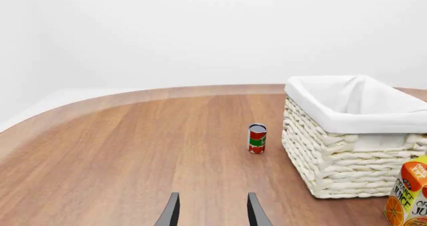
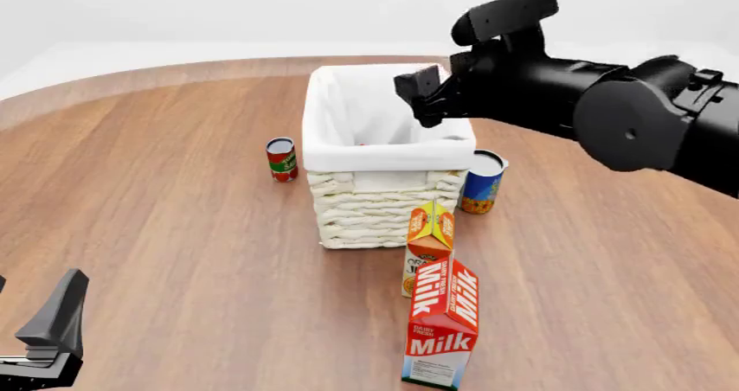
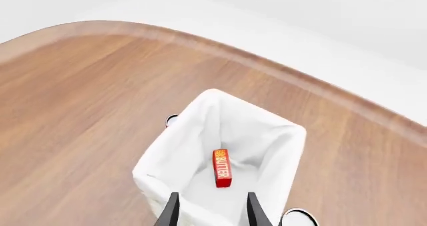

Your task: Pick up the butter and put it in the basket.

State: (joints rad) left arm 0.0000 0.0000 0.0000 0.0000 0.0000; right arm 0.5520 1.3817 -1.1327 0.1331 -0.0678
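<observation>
Right wrist view: butter (image 3: pixel 222 168) lies inside basket (image 3: pixel 220 136); right gripper (image 3: pixel 211 208) above, jaws apart, empty. Left gripper (image 1: pixel 212 211) also apart, empty.

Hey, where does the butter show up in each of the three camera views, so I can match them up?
Left wrist view: the butter is not visible; the outside and part of the inner lining of the basket show.
Front view: not clearly visible; the basket wall and the right gripper hide the interior.
Right wrist view: the butter lies inside the basket on the white lining, beyond the open fingers.
Shared landmark: the basket.
</observation>
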